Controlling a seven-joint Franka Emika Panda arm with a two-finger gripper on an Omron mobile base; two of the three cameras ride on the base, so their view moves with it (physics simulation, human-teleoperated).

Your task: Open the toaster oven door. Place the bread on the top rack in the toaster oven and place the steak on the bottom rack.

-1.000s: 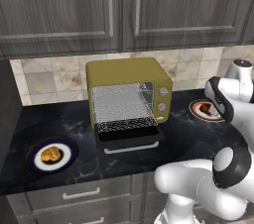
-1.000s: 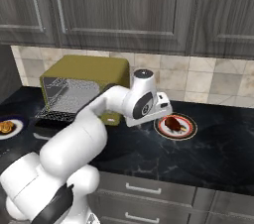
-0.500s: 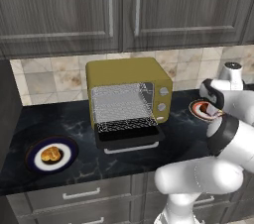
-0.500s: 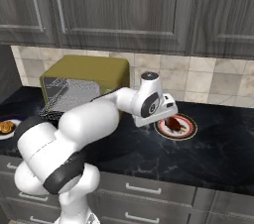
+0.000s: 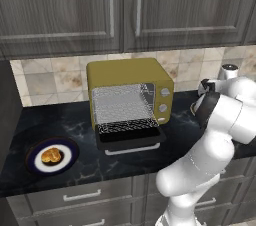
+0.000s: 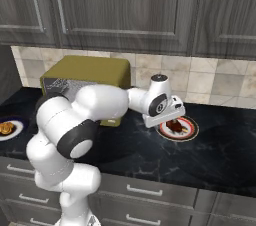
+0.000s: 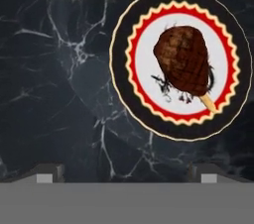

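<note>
While the tool (image 7: 124, 171) hangs with its two tips spread wide and nothing between them, the steak (image 7: 182, 60) lies on a white plate with a red and black rim (image 7: 121, 77), up and to the right in the hand view. The meat looks soft, light and maybe greasy, so it could slip. A good hold is probably across its thick middle, not the thin pale stick at its end. The plate sits on the dark bench (image 6: 125, 150).

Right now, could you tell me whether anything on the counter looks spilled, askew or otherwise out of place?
Nothing stands out. The toaster oven door hangs open, the bread sits on its plate, and the steak lies on its red-rimmed plate below the open gripper.
</note>
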